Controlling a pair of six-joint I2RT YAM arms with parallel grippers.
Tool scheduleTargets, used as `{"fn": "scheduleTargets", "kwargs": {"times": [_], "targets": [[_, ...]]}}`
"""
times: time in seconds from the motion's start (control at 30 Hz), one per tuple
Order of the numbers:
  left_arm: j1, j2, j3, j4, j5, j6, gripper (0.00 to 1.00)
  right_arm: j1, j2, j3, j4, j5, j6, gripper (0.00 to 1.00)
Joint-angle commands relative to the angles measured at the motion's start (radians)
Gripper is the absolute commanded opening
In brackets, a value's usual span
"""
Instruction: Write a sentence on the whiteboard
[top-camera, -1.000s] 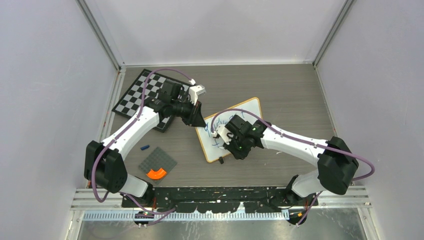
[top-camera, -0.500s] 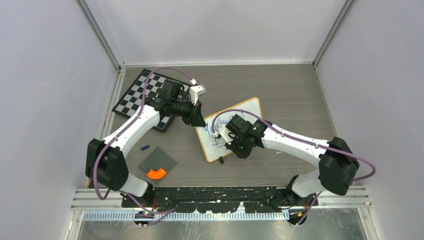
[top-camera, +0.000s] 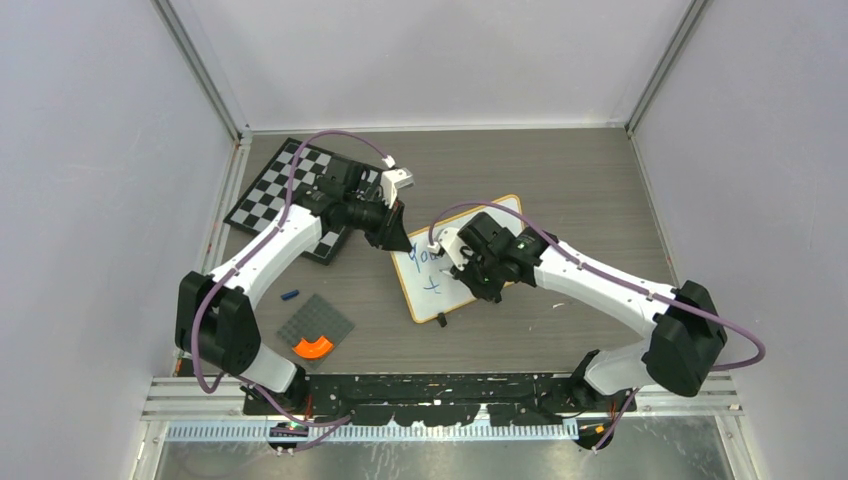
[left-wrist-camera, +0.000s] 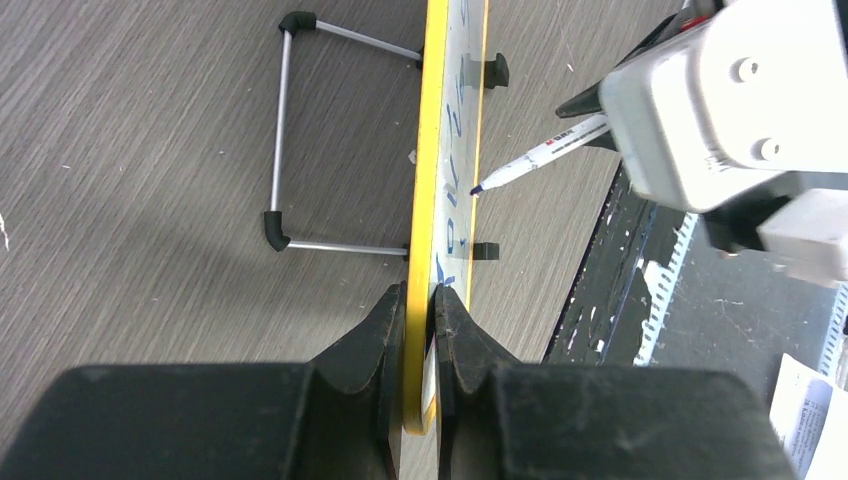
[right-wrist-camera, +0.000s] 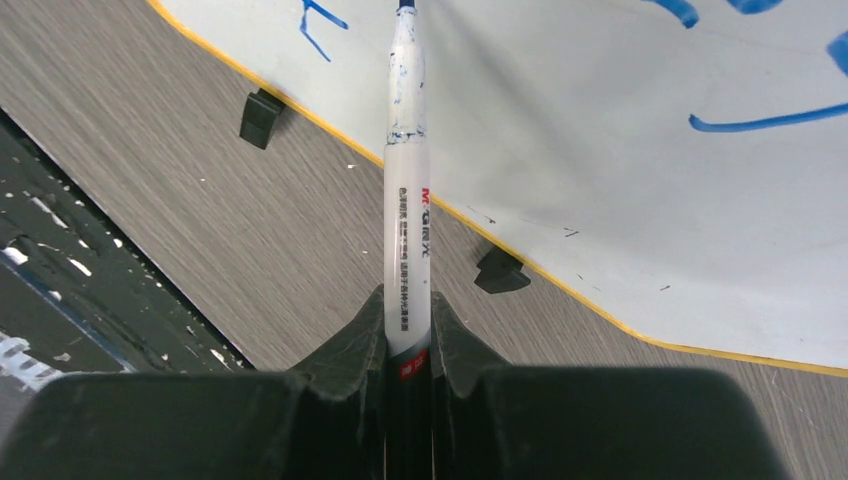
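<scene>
The whiteboard (top-camera: 500, 222) stands tilted in the middle of the table, yellow-wood frame, blue writing on its near-left part. It shows edge-on in the left wrist view (left-wrist-camera: 428, 150) and as a white face in the right wrist view (right-wrist-camera: 620, 150). My left gripper (top-camera: 397, 240) is shut on the board's far-left corner (left-wrist-camera: 420, 310). My right gripper (top-camera: 472, 275) is shut on a white marker (right-wrist-camera: 405, 200), whose blue tip (left-wrist-camera: 476, 189) is at the board's face. The marker also shows in the left wrist view (left-wrist-camera: 545, 155).
A black-and-white chessboard (top-camera: 275, 190) lies at the far left. A grey baseplate (top-camera: 316, 322) with an orange piece (top-camera: 313, 347) and a small blue cap (top-camera: 290, 295) lie near left. The board's wire stand (left-wrist-camera: 285, 130) and black clip feet (right-wrist-camera: 262, 115) rest on the table.
My right gripper has moved up and away with the marker, uncovering blue writing on the board's left part. My left gripper holds the board's corner as before.
</scene>
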Motion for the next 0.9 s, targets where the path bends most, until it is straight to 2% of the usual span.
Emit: {"fn": "scheduleTargets", "kwargs": {"times": [0.0, 0.5, 0.87], "targets": [[0.003, 0.015, 0.014, 0.001, -0.093, 0.052, 0.00, -0.003, 0.029, 0.018, 0.025, 0.031, 0.007, 0.00], [0.003, 0.019, 0.009, 0.008, -0.095, 0.066, 0.00, -0.002, 0.058, -0.076, 0.028, -0.003, -0.007, 0.00], [0.003, 0.033, 0.025, -0.015, -0.106, 0.086, 0.00, 0.001, 0.044, -0.013, 0.022, -0.001, -0.003, 0.00]]}}
